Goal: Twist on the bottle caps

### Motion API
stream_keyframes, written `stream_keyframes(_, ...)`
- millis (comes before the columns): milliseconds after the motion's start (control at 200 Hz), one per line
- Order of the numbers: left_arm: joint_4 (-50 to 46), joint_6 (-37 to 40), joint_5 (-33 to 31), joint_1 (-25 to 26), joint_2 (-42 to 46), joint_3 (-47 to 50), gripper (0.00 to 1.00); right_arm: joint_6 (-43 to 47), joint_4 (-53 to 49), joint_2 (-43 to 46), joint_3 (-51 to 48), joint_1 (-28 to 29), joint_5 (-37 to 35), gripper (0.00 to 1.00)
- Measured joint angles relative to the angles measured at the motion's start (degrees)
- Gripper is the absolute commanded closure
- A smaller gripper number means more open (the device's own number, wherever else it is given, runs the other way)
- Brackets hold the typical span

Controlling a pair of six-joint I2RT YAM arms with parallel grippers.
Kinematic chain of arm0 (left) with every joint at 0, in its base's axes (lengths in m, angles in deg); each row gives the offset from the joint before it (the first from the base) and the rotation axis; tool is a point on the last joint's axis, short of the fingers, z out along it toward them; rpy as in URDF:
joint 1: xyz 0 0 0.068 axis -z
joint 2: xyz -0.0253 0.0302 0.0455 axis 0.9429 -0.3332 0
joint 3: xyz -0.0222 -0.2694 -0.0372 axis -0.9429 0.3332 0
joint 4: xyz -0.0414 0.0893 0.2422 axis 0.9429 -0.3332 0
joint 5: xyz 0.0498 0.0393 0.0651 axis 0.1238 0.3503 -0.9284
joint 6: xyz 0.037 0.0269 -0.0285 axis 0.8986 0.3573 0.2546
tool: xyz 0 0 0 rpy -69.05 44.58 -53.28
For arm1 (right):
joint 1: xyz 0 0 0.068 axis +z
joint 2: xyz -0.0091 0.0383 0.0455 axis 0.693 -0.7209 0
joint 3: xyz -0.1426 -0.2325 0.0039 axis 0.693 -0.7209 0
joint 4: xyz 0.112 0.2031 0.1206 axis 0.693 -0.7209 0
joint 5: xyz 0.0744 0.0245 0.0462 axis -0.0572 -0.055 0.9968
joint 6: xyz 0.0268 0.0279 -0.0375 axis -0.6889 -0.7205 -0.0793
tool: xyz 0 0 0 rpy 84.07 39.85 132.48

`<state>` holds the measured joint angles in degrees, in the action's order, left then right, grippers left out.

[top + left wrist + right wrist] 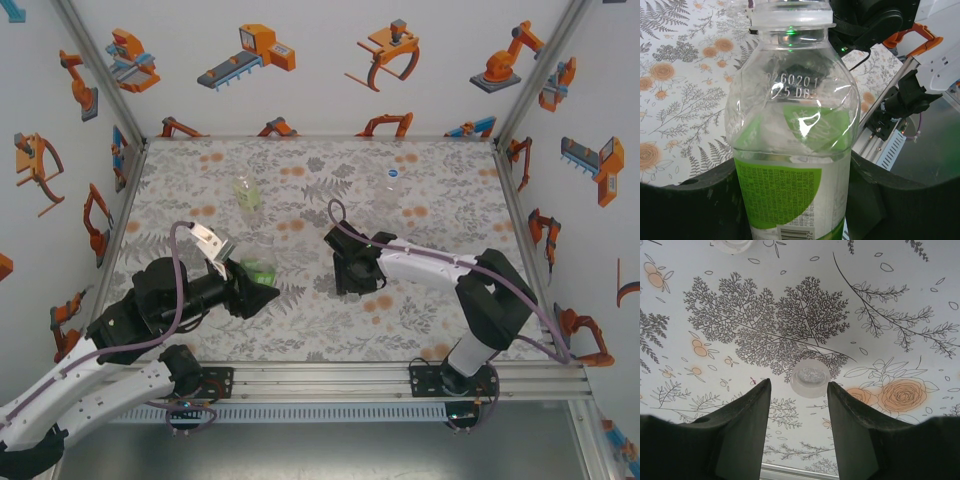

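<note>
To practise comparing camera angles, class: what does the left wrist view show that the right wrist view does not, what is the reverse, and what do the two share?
Left wrist: the left gripper is shut on a clear bottle with a green label, and a date code is printed on the bottle's shoulder.
Right wrist: the right gripper has its jaws open, and a small pale cap lies on the table between its fingertips.
Both: the floral table cover and a pair of dark fingers at the bottom of the frame.

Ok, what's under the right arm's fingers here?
A pale cap lies on the floral table, at the mouth of the gap between the spread fingers. Whatever lies beneath the fingers themselves is covered.
</note>
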<state>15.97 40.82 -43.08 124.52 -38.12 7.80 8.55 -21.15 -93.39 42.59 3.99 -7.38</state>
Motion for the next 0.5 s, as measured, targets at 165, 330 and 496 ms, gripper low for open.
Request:
stream_keyframes(165,0.00,0.00,-0.24,-0.02,-0.02,0.00,1.00,-0.24,0.00,-0.92,-0.02,0.00,0.00,0.53)
stream_keyframes(330,0.00,0.00,-0.26,0.00,-0.02,0.00,1.00,-0.39,0.33,-1.27,-0.26,0.00,0.02,0.53)
stream_keyframes(496,0.00,0.00,-0.63,0.00,-0.02,0.00,1.00,-0.59,0.90,-1.62,-1.14,0.00,0.26,0.57)
